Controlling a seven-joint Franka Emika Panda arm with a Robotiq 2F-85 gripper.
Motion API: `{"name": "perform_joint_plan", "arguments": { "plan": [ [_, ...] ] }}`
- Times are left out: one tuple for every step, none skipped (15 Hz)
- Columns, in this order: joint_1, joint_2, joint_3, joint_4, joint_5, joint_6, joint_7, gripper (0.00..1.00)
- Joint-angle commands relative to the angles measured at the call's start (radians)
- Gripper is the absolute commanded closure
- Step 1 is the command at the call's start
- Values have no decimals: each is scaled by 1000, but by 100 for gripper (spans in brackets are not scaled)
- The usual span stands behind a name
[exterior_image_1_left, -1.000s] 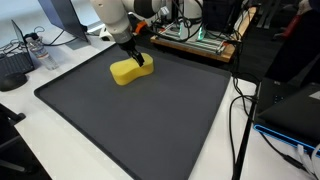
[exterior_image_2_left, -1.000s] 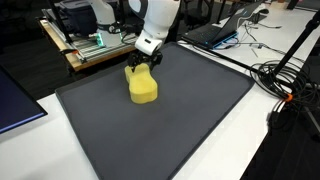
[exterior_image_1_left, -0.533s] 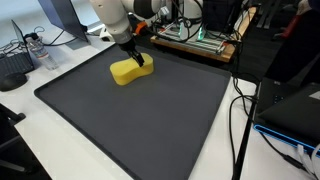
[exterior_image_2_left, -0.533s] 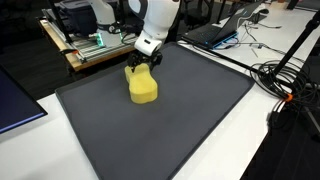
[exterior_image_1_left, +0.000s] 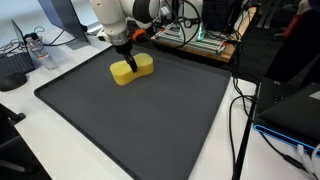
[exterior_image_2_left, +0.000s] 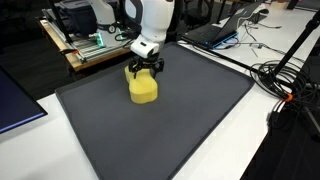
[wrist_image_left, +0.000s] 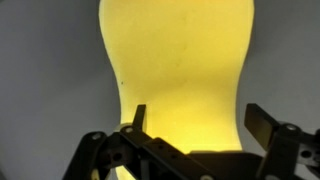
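A yellow, hourglass-shaped sponge (exterior_image_1_left: 131, 69) (exterior_image_2_left: 143, 88) lies on the far part of the dark grey mat (exterior_image_1_left: 140, 120) (exterior_image_2_left: 170, 130). My gripper (exterior_image_1_left: 128, 56) (exterior_image_2_left: 146, 68) hangs right over the sponge's middle and is open. In the wrist view the sponge (wrist_image_left: 175, 60) fills the middle. My gripper (wrist_image_left: 198, 118) straddles its narrow waist, one black finger (wrist_image_left: 139, 115) over the sponge's left part and the other off its right edge. Whether the pads touch the sponge I cannot tell.
The mat lies on a white table (exterior_image_1_left: 60, 150). A rack of electronics (exterior_image_1_left: 195, 35) (exterior_image_2_left: 90, 45) stands just behind the sponge. Cables (exterior_image_1_left: 245, 110) (exterior_image_2_left: 285, 80) run along one side of the mat. A keyboard (exterior_image_1_left: 12, 68) sits on the table's corner.
The wrist has turned and shifted a little, so the fingers now point down across the sponge. The sponge has stayed in place and the jaws stay wide.
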Motion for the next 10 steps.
{"name": "perform_joint_plan", "arguments": {
  "plan": [
    [26,-31,-39,-83,-28,170,75,0],
    [45,-50,-58,-124,-67,243,97,0],
    [70,-61,-89,-151,-110,291,130,0],
    [94,-79,-117,-191,-149,348,157,0],
    [125,-91,-156,-220,-202,393,200,0],
    [161,-109,-198,-253,-265,436,245,0],
    [197,-127,-241,-282,-334,470,290,0],
    [237,-141,-288,-301,-412,496,347,0],
    [268,-153,-326,-314,-486,513,398,0],
    [295,-158,-358,-320,-564,528,447,0]
  ]
}}
